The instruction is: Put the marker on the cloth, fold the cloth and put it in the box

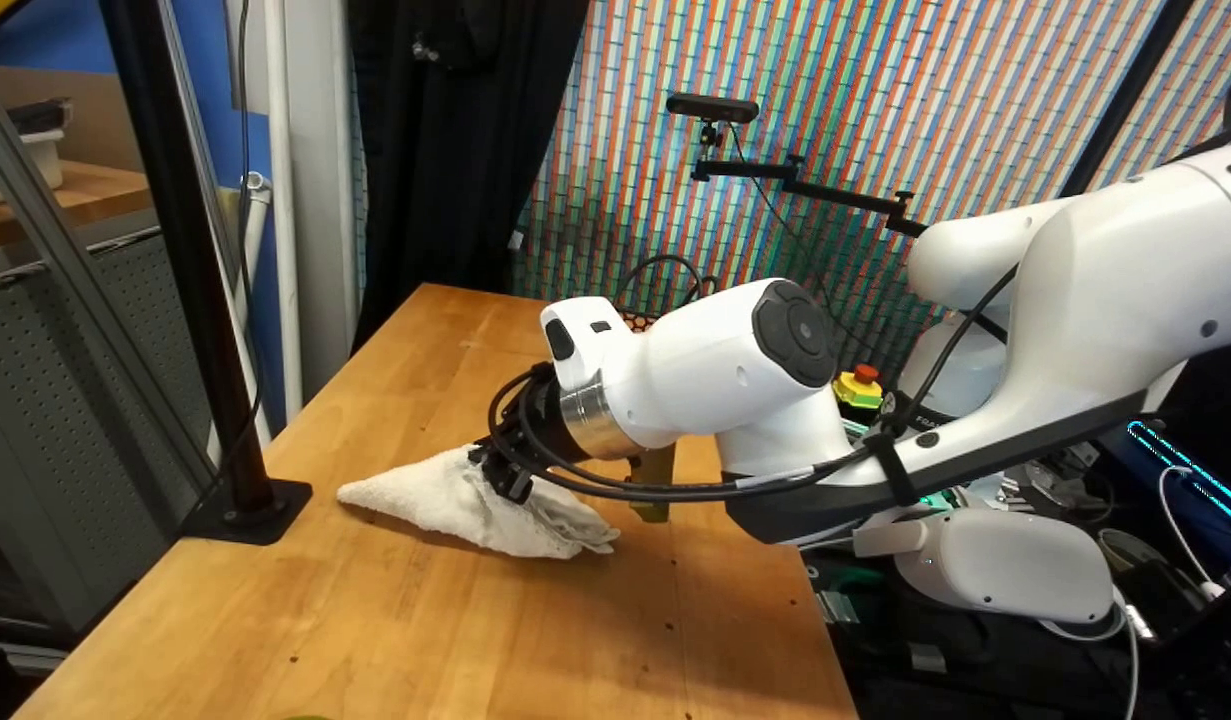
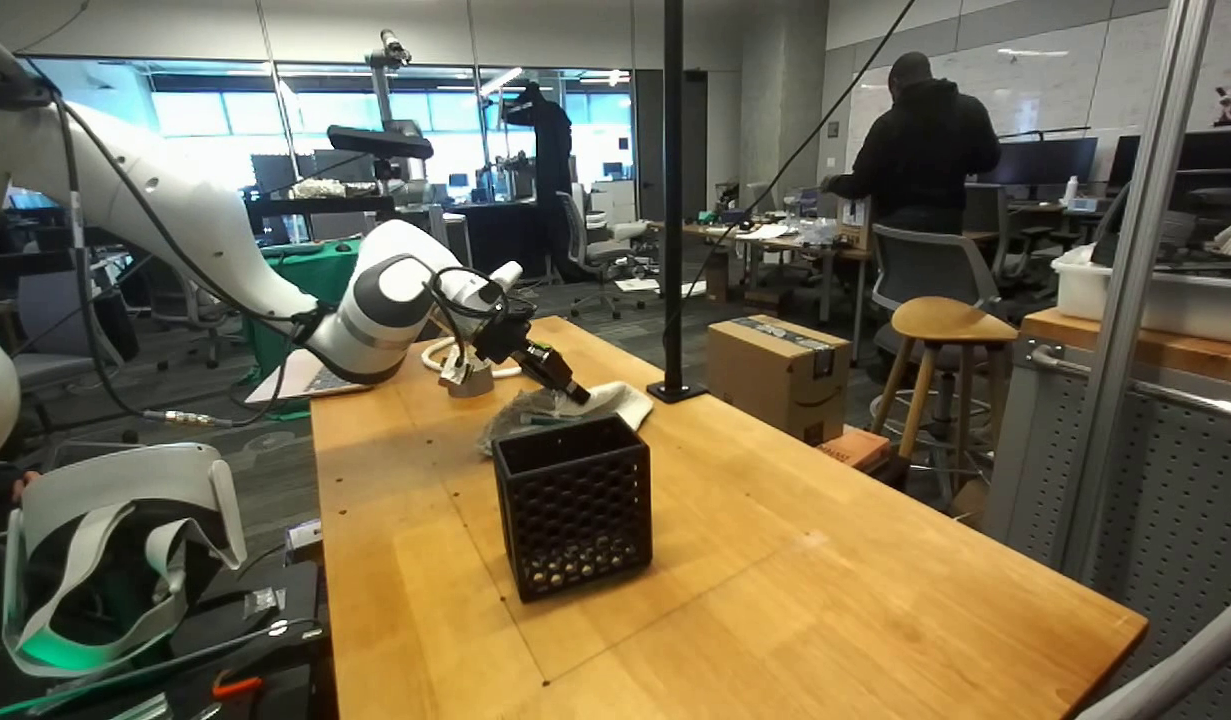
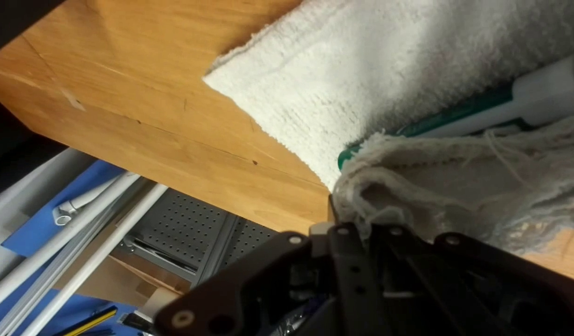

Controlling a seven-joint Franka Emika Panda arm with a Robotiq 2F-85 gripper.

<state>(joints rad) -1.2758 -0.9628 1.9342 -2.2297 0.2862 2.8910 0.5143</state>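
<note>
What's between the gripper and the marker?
A bunched fold of the cloth: in the wrist view it sits between the gripper and the marker, partly hiding the marker.

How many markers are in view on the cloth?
1. The marker lies on the cloth in the wrist view, partly hidden where the cloth is folded; others could be hidden there too.

Your arm [image 1: 1125, 260] extends from the right edge of an exterior view, the forearm [image 1: 1055, 365] sloping down to a low, bent wrist [image 1: 715, 360]. In both exterior views your gripper [image 2: 577, 395] tilts off the vertical, slanting down and outward. In the wrist view it shows along the bottom edge; you have its fingers [image 3: 349, 256] pinched close together, their tips partly hidden.
</note>
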